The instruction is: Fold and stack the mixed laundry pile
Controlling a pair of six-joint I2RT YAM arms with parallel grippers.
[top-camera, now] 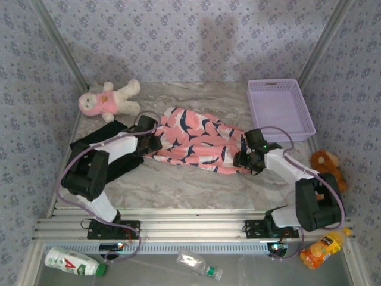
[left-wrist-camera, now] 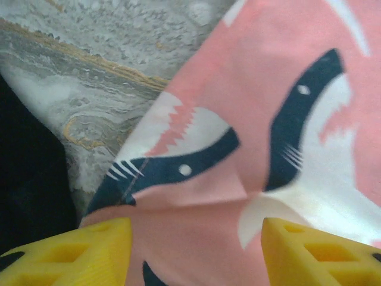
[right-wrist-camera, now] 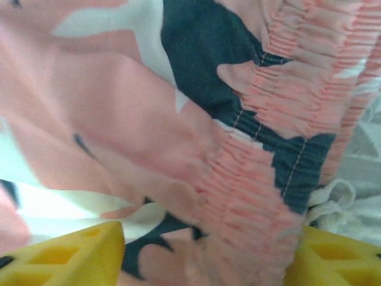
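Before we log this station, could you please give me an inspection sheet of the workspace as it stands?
Surface: marble-patterned table, flat.
Job's things: pink garment spread mid-table, its elastic waistband toward the right arm; black T-shirt at left, partly under the left arm; not stacked.
Clutter: pink plush toy far left; lavender basket far right, empty; brown plush toy at the right edge; white bottle, clear bottle and orange bottle near the bases.
Grippers: left gripper open over the pink garment's edge; right gripper open over the waistband.
Cables: purple cables loop along each arm.
Surroundings: floral-papered walls.
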